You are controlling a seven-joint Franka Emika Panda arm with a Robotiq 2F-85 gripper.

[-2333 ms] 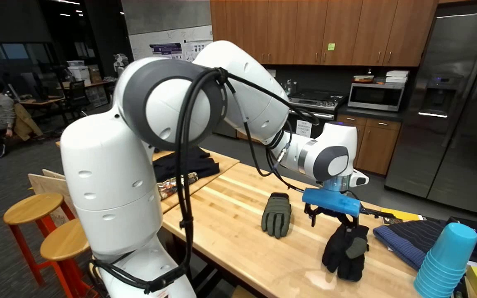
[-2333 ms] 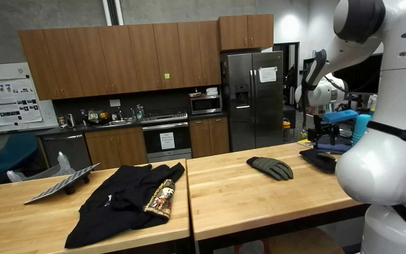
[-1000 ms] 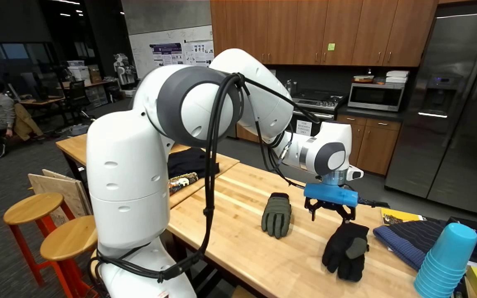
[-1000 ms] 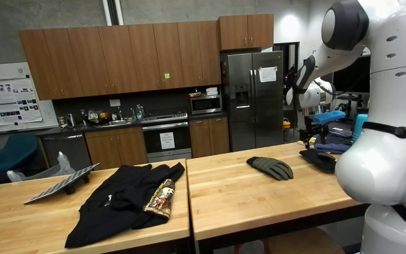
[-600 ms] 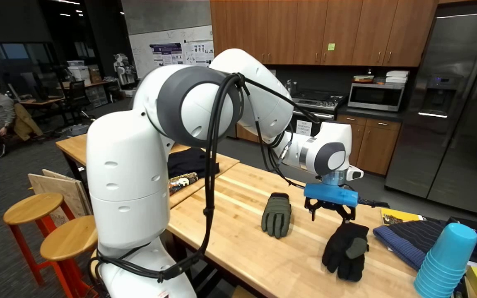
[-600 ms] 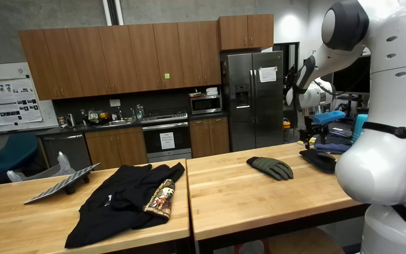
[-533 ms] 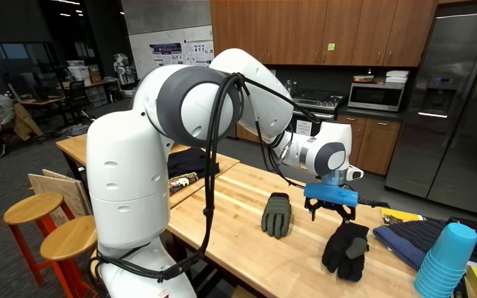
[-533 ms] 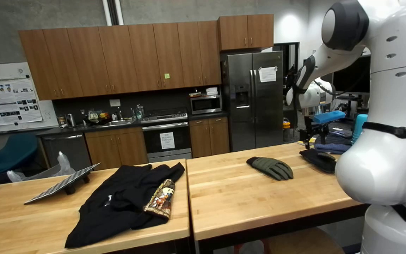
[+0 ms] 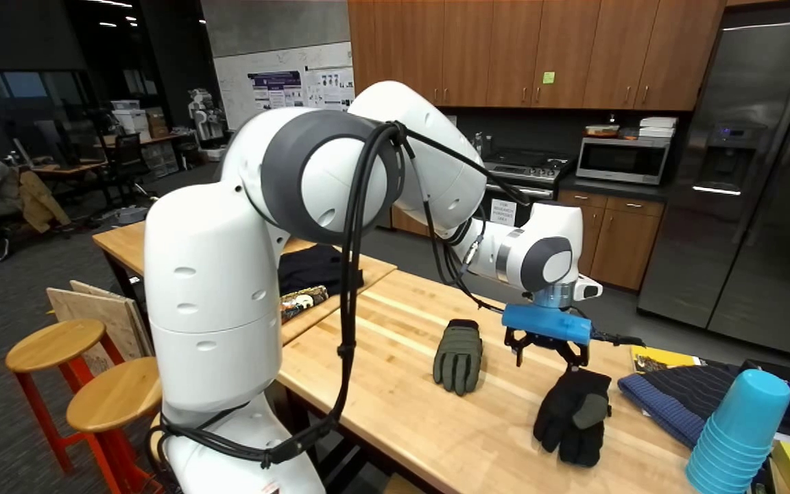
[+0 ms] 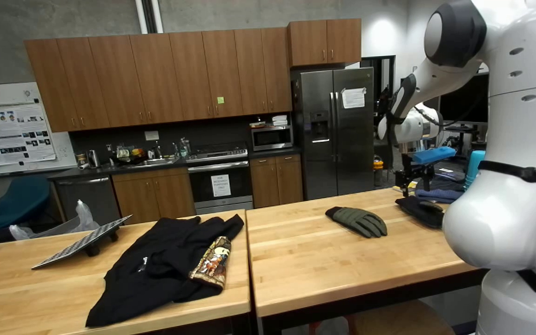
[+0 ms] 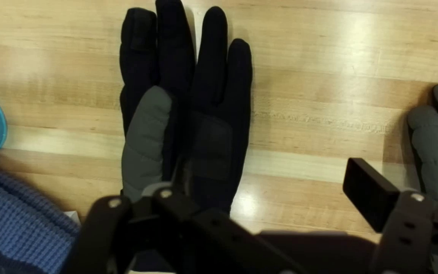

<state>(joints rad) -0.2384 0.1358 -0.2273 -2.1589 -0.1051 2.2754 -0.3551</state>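
Pincer (image 9: 547, 364) spread wide, holding nothing; one finger over the black glove (image 9: 566, 420).
Black glove lies on the desk (image 9: 395, 370), at 5 o'clock from the pincer in an exterior view; contact cannot be confirmed. Green glove (image 9: 458, 358) lies at 10 o'clock from that glove. Progress, as judged: pincer positioned, grasp not yet made, neither glove lifted. Relative to the earliest frame, pincer sits slightly toward 12 o'clock; both gloves unmoved.

light glows white on the wall (image 10: 382, 35), but the far corner (image 9: 18, 34) is dark. in the wrist view the table (image 11: 318, 95) has shiny spots, the black glove (image 11: 211, 144) is so dark that little shows, and the gripper (image 11: 275, 184) looks dim and fuzzy.
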